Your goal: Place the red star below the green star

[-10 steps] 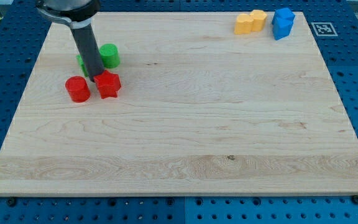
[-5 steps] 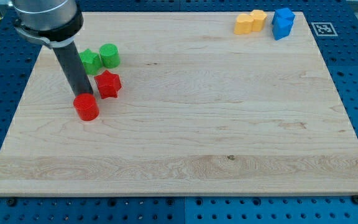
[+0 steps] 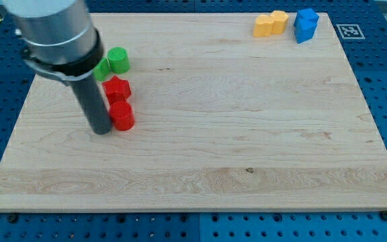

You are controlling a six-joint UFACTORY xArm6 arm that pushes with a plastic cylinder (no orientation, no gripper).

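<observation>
My tip [image 3: 102, 131] down on wooden surface [image 3: 247, 134], touching red cylinder [image 3: 121, 115] from its 9 o'clock side. Tool is plain rod, no jaws (nothing to spread or pinch). Red star [image 3: 117, 89] just at 12 o'clock of red cylinder, touching it. Green star [image 3: 101, 69] at 11 o'clock of red star, mostly hidden by arm; green cylinder [image 3: 118, 60] beside it. Far at 2 o'clock: yellow block [image 3: 270, 23], shape unclear, next to blue block [image 3: 306, 25]. No containers on surface.

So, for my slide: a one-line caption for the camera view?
My tip beside the red cylinder, below the red star and green star.
</observation>
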